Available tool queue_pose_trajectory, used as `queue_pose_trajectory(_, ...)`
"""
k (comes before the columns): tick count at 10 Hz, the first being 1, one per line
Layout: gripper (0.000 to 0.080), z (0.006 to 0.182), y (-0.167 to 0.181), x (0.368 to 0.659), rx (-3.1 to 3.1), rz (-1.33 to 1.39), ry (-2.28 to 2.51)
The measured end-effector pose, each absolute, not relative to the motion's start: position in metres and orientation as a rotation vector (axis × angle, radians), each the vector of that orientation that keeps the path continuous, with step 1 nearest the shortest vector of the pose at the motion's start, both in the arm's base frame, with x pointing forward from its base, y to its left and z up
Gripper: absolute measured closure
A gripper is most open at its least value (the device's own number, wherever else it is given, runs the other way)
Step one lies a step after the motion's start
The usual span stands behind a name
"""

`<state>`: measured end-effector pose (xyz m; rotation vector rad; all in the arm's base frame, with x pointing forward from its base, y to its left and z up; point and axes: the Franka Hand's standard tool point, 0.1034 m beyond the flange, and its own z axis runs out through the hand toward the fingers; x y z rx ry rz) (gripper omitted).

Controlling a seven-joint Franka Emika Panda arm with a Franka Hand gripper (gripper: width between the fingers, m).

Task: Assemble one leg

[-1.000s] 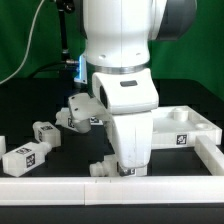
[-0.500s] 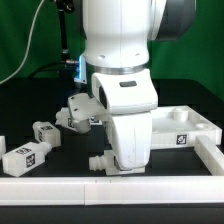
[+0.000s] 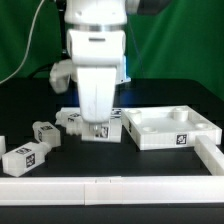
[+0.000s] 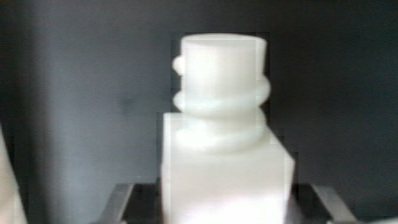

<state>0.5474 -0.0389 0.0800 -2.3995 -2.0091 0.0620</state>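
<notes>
My gripper [image 3: 96, 124] is shut on a leg [image 3: 99, 134], a small white block with a black-and-white tag, and holds it just above the black table left of the tray-like piece. In the wrist view the leg [image 4: 222, 120] stands between my gripper's [image 4: 217, 208] dark fingers [image 4: 143, 205], its round peg end pointing up the picture. Three more legs lie on the table: one behind the held one [image 3: 70, 118], one further left [image 3: 43, 133], and one at the front left [image 3: 26, 155].
The large flat white tray-like piece [image 3: 205, 128] with round corner sockets lies on the exterior view's right. A white rail [image 3: 110, 187] runs along the front edge and turns back at the right [image 3: 212, 152]. A green curtain hangs behind.
My gripper has risen from the table near the front rail and moved back and to the exterior view's left, carrying the leg with it.
</notes>
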Motion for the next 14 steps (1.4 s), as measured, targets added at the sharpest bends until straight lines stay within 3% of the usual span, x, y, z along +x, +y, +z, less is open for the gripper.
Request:
queue_pose_trajectory(4, 0.0512, 0.080, -0.041, 0.548, -2.424, 0.057, -1.972)
queue_pose_trajectory(8, 0.0512, 0.084, -0.108, 0.476, -2.568, 0.130, -1.739)
queue_pose_trajectory(13, 0.0512, 0.083, -0.117, 0.471, -2.567, 0.156, -1.710)
queue_pose_trajectory(14, 0.0512, 0.080, -0.134, 0.461, -2.577, 0.172, -1.685)
